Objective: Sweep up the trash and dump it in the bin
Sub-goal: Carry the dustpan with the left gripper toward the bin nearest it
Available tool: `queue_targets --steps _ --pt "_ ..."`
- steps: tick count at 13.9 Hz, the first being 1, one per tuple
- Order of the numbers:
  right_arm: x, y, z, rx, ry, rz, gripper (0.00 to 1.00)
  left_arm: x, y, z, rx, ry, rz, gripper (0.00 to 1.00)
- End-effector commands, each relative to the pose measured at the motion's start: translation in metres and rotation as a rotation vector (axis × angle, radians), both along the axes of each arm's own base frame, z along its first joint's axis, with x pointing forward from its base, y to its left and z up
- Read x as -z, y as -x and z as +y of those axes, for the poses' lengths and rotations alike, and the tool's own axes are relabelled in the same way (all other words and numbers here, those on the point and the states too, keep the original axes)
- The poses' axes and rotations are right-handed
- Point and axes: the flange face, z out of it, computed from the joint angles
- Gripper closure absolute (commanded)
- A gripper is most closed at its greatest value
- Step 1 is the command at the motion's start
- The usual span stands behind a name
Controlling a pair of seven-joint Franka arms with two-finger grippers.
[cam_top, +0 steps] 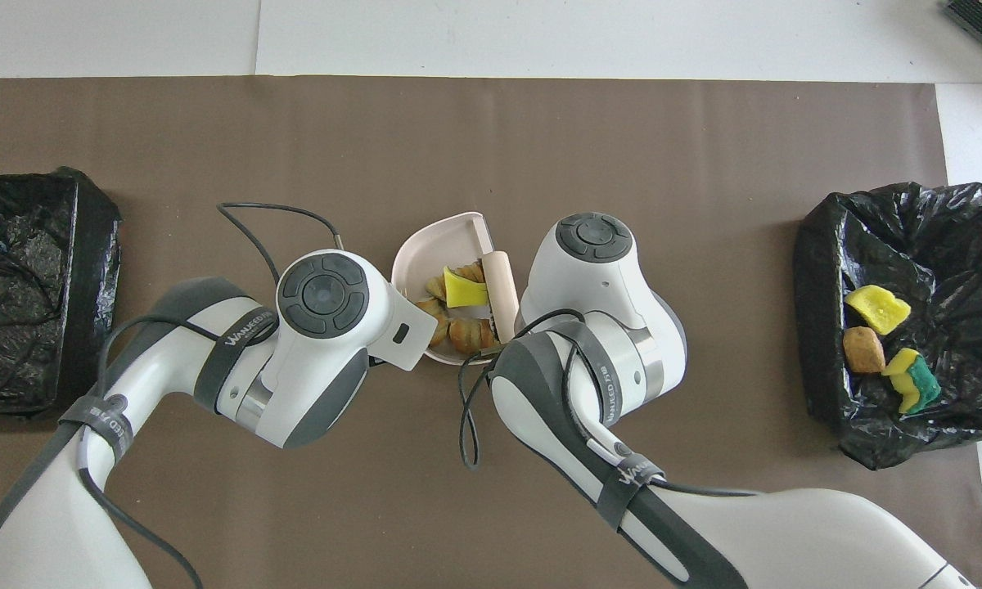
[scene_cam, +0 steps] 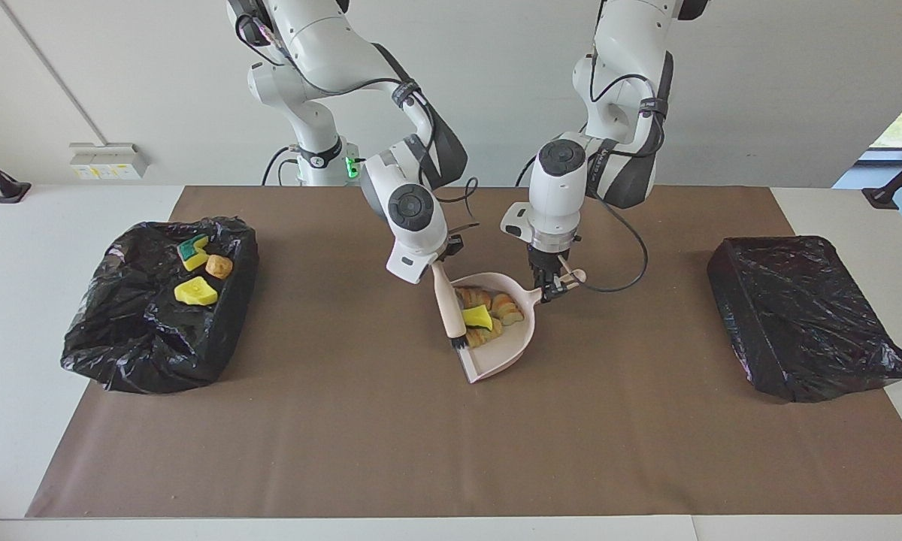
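Note:
A pink dustpan (scene_cam: 505, 347) (cam_top: 438, 248) sits at the middle of the brown mat. It holds trash: a yellow sponge scrap (scene_cam: 478, 317) (cam_top: 461, 289) and tan bread lumps (scene_cam: 505, 306) (cam_top: 463, 334). My left gripper (scene_cam: 553, 284) is shut on the pan's handle. My right gripper (scene_cam: 440, 264) is shut on a brush (scene_cam: 449, 308) (cam_top: 500, 283), whose bristles rest at the pan's open edge beside the trash. The open bin (scene_cam: 158, 361) (cam_top: 818, 327) at the right arm's end holds three more pieces of trash (scene_cam: 195, 291) (cam_top: 876, 307). From overhead, both wrists hide the fingers.
A second bin (scene_cam: 797, 315) (cam_top: 24, 286), covered with a black bag, stands at the left arm's end. Bare brown mat (scene_cam: 346, 436) lies between the pan and each bin. A cable (cam_top: 250, 237) loops from the left wrist.

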Motion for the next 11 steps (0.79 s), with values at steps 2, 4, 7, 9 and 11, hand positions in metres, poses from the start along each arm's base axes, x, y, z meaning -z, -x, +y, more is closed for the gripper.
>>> queue_targets --steps 2,4,7,9,11 --pt "-0.024 -0.003 -0.015 -0.016 0.052 -0.015 1.0 -0.005 0.003 0.008 0.005 0.01 -0.016 1.0" --pt "-0.038 0.001 -0.029 -0.02 0.106 -0.02 1.0 -0.006 -0.003 0.015 0.001 0.009 -0.019 1.0" --pt "-0.046 0.022 -0.029 0.113 0.215 0.014 1.0 -0.026 -0.024 0.041 0.012 0.015 -0.047 1.0" --pt "-0.055 0.057 -0.01 0.125 0.293 -0.002 1.0 -0.034 -0.032 0.063 0.026 0.011 -0.054 1.0" --pt "-0.049 0.1 0.003 0.167 0.343 -0.012 1.0 -0.049 -0.043 0.095 0.059 0.008 -0.072 1.0"
